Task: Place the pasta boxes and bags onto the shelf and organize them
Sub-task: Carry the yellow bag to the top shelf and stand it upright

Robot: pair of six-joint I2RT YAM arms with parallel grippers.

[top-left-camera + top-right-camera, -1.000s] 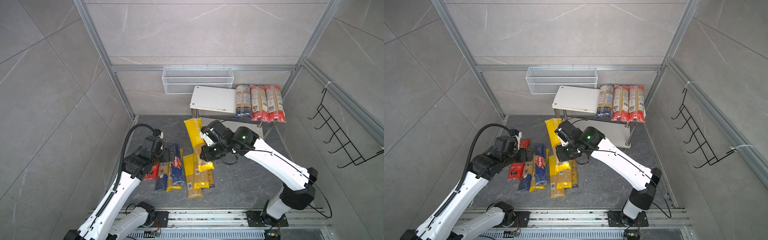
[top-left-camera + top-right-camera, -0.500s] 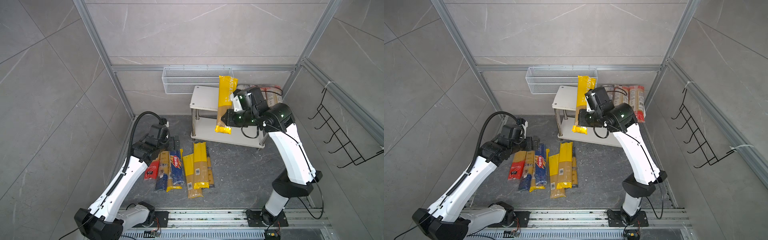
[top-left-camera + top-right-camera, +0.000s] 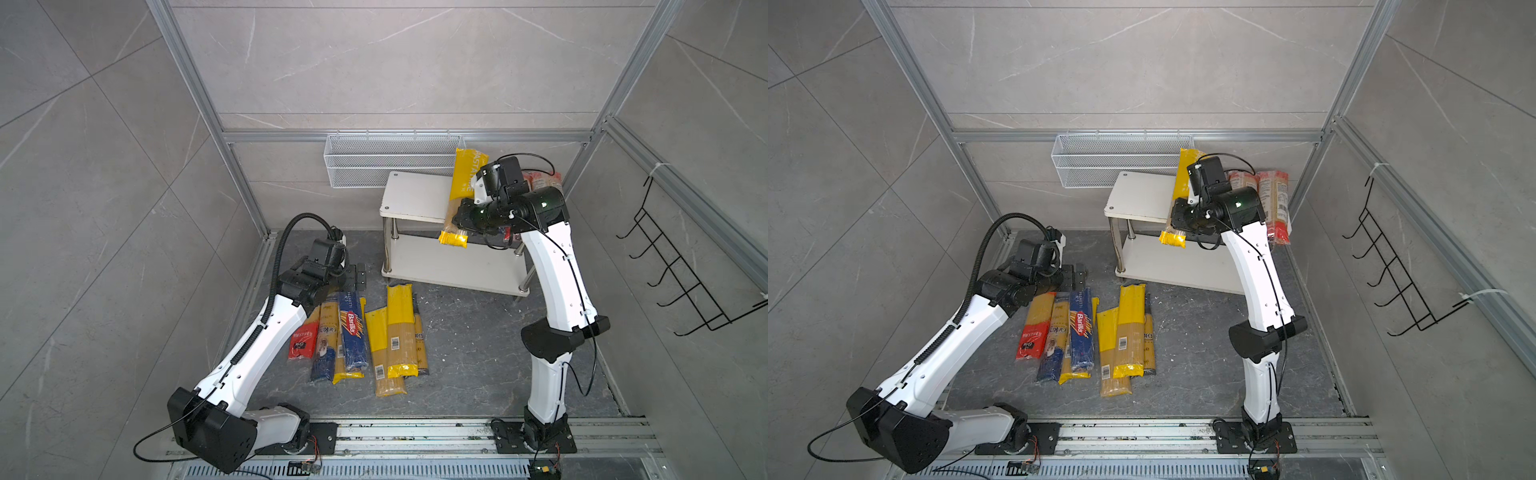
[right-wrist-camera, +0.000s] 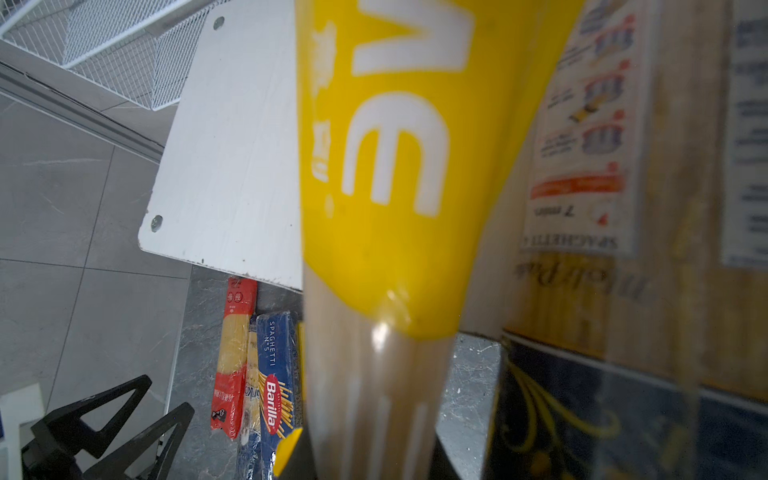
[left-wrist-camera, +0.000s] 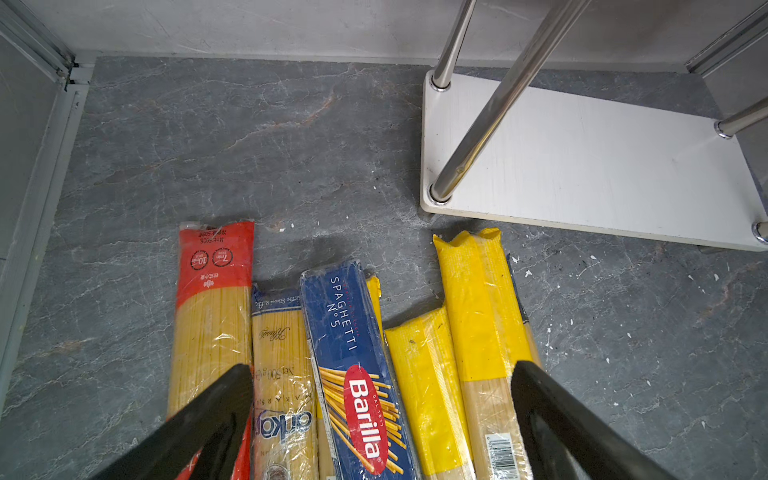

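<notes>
My right gripper point(image 3: 458, 217) point(image 3: 1177, 216) point(image 4: 370, 465) is shut on a yellow-ended clear spaghetti bag point(image 3: 465, 174) point(image 3: 1183, 174) point(image 4: 382, 166), held lengthwise above the right half of the shelf's top board point(image 3: 411, 195) point(image 3: 1138, 195) point(image 4: 232, 145). Red-ended white-labelled bags point(image 3: 540, 180) point(image 3: 1273, 199) point(image 4: 582, 145) lie on that board's right end. On the floor lie several packs: a blue Barilla box point(image 3: 353, 328) point(image 3: 1080, 328) point(image 5: 357, 374), a red pack point(image 3: 304, 338) point(image 5: 214, 299) and yellow bags point(image 3: 399, 328) point(image 5: 478, 316). My left gripper point(image 3: 359, 276) point(image 3: 1079, 274) point(image 5: 380, 368) hangs open over their far ends, holding nothing.
A white wire basket point(image 3: 390, 160) hangs on the back wall just behind the shelf. A black hook rack point(image 3: 681, 274) is on the right wall. The shelf's lower board point(image 5: 582, 166) and chrome legs point(image 5: 498, 104) stand close to the floor packs.
The right arm lifted the yellow-ended bag from the floor pile up over the shelf's top board and shifted it rightward. The left arm reached forward over the floor packs, still open.
</notes>
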